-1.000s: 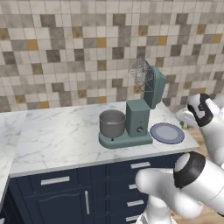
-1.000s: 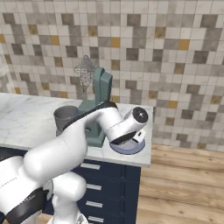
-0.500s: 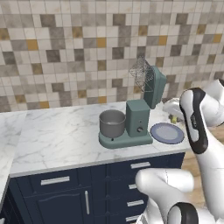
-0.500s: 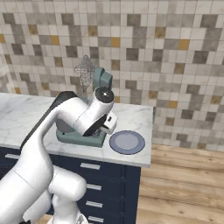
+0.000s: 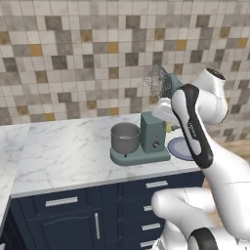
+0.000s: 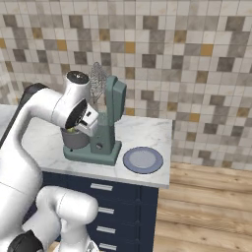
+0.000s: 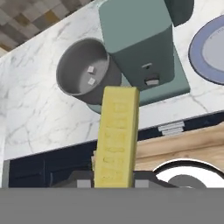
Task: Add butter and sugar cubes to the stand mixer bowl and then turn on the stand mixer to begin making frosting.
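Swinging in from the right end of the bench, the arm has carried its load over to the mixer; a second ago it hung near the plate, and now the wrist sits beside the raised mixer head.

Going left to right in the left base view: the stand mixer bowl [image 5: 125, 137] stands on the teal base, open side up, with the stand mixer [image 5: 155, 128] column just right of it and the whisk tipped up and back. Right again lies the blue-grey plate [image 5: 178, 148], part hidden by the forearm, all on the marble bench [image 5: 63, 151].

In the hand view the hand [image 7: 114, 181] is closed to a narrow gap on the butter [image 7: 117, 142], gripping its near end so the yellow stick juts forward along the line of the fingers. Two sugar cubes [image 7: 90, 75] already lie on the bowl's floor.

What the drop turns on: the bowl mouth lies ahead of the stick's far tip and to the upper left in the hand view, with the tip short of the rim, over the mixer's base and the bench edge. The stick's long axis points just right of the bowl rather than into it, so I judge the hand needs to go forward and leftward before letting go, keeping clear of the column.
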